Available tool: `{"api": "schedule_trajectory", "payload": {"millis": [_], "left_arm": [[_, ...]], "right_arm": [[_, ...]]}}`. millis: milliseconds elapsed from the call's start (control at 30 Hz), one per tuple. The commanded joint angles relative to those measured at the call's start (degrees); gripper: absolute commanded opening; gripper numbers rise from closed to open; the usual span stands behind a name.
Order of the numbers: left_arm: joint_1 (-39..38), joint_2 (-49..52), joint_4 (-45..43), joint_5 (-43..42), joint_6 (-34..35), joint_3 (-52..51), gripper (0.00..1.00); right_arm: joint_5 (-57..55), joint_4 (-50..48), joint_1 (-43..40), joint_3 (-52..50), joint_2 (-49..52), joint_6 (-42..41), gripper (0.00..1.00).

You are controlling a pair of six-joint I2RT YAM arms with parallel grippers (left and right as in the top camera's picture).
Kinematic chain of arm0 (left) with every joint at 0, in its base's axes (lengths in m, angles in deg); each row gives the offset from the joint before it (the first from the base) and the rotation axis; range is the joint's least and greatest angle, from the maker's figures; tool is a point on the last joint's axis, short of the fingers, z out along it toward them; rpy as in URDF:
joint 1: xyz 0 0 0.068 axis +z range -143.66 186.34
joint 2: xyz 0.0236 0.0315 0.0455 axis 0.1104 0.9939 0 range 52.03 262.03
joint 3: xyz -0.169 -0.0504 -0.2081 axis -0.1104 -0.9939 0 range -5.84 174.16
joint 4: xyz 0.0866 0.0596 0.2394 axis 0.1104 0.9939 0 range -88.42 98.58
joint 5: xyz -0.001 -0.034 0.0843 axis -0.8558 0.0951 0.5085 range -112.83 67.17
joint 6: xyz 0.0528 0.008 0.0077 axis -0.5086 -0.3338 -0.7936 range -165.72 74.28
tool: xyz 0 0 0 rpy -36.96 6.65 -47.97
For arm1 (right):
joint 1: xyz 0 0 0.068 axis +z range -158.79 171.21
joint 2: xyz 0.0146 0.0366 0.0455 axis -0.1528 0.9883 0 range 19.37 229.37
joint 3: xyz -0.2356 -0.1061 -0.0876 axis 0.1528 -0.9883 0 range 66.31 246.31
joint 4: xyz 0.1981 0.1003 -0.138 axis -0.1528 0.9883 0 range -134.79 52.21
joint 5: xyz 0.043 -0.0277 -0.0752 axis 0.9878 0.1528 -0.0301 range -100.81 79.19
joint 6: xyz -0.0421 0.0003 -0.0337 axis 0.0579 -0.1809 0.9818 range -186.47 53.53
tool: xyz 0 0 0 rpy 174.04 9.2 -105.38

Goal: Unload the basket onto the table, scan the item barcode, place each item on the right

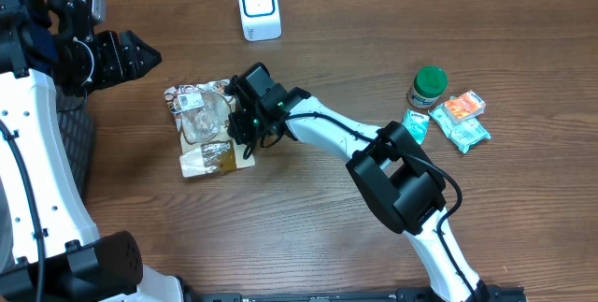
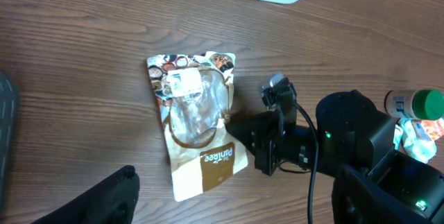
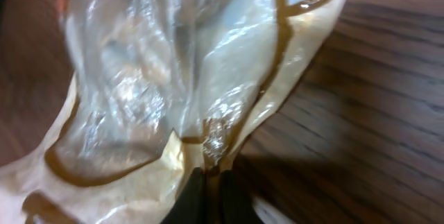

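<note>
Two jaws on pouch; right-wrist only

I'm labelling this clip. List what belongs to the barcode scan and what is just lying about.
For the job: snack pouch, white barcode scanner, right gripper shut on the pouch's edge.
Lying about: green-capped bottle, orange packet, teal packets.

The pouch bears a white word on its brown end, seemingly "PanRee". Its white label is too small to read.
</note>
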Motion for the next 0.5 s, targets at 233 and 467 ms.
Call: {"api": "schedule_trajectory", "payload": {"millis": [233, 467], "left_arm": [[-7.98, 0.50, 0.44, 4.72, 0.44, -0.26, 0.70], [-13.92, 2.49, -0.70, 6.19, 6.67, -2.47, 0.60]], "right_arm": [[-24.39, 19.37, -1.01, 6.16, 2.40, -4.55, 0.04], [-22.69, 29.03, -5.53, 11.72, 2.38, -6.99, 0.04]]}}
